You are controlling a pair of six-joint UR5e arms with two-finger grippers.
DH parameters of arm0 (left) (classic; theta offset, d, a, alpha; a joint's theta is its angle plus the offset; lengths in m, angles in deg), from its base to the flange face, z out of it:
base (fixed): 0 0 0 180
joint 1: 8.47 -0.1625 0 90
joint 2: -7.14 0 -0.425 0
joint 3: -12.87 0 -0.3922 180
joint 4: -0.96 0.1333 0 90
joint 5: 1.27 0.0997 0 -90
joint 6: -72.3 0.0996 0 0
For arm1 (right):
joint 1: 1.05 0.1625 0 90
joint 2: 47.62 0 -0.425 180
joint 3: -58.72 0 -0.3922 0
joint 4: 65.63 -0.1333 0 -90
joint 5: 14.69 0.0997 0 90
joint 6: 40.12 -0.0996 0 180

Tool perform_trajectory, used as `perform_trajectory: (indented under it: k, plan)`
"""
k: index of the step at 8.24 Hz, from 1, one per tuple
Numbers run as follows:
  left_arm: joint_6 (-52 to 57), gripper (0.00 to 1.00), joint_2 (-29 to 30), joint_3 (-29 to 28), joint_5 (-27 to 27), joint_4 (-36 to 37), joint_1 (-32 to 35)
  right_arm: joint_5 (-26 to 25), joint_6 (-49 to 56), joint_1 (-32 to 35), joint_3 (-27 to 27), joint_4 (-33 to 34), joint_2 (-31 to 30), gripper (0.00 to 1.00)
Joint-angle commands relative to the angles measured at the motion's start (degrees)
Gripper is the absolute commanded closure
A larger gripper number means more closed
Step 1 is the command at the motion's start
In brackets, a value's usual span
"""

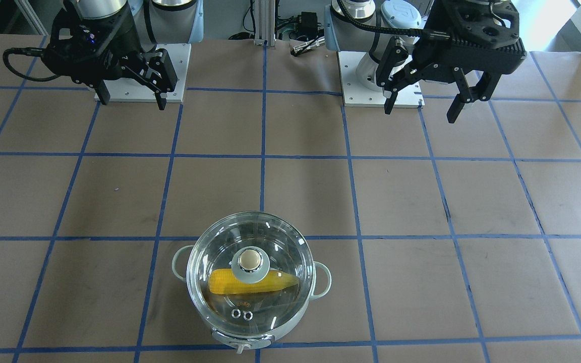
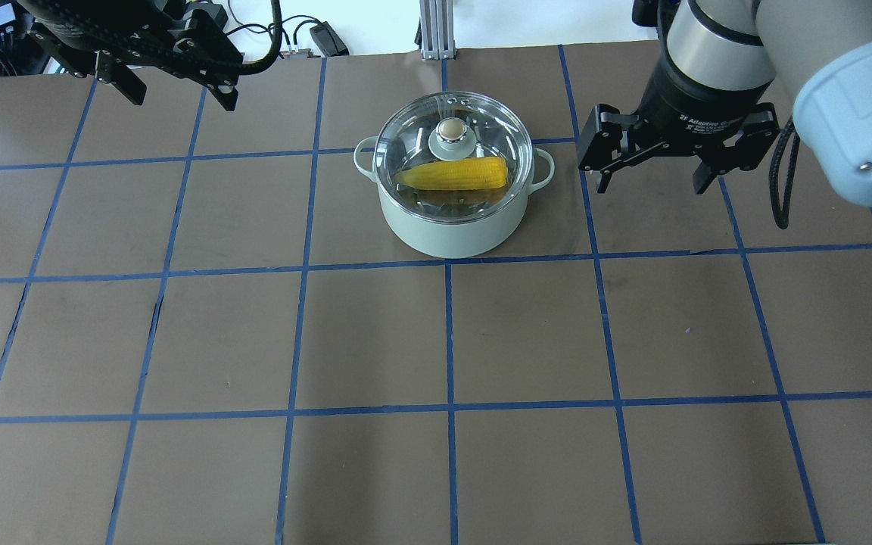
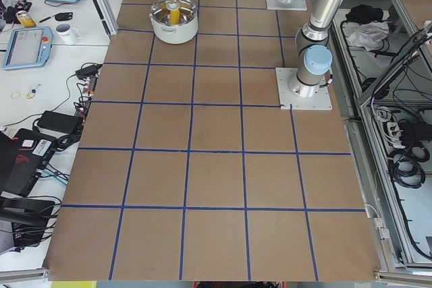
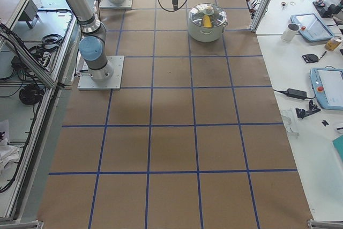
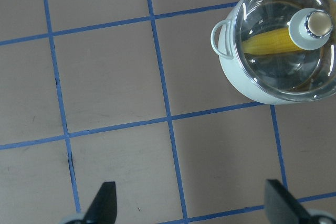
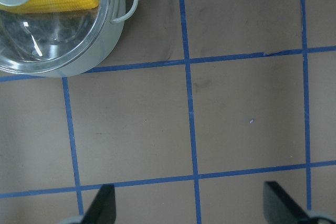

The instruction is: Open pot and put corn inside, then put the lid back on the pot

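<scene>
The mint-green pot (image 2: pixel 451 231) stands at the far middle of the table. The clear glass lid (image 2: pixel 413 140) with its beige knob (image 2: pixel 449 129) sits on the pot. The yellow corn (image 2: pixel 451 175) lies inside, seen through the glass. My left gripper (image 2: pixel 182 94) is open and empty, high and well to the left of the pot. My right gripper (image 2: pixel 652 182) is open and empty, just right of the pot's right handle. The left wrist view shows the pot (image 5: pixel 236 77) far ahead of the open left gripper (image 5: pixel 191 205). The right wrist view shows its wall (image 6: pixel 100 51) at top left.
An aluminium post (image 2: pixel 432 26) rises at the table's far edge behind the pot. The arms' white base plates (image 1: pixel 141 75) lie on the robot's side. A side bench with tablets and a mug (image 4: pixel 292 31) runs beyond the far edge.
</scene>
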Motion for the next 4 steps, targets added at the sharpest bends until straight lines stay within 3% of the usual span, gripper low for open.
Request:
perform_trajectory:
  k: [1,4]
  plan:
    - [0.0,0.00,0.0,0.0,0.0,-0.1,0.0,0.1,0.7,-0.3,0.4,0.9,0.0,0.00]
    - [0.0,0.00,0.0,0.0,0.0,0.0,0.0,-0.1,0.8,-1.0,0.5,0.9,0.0,0.00]
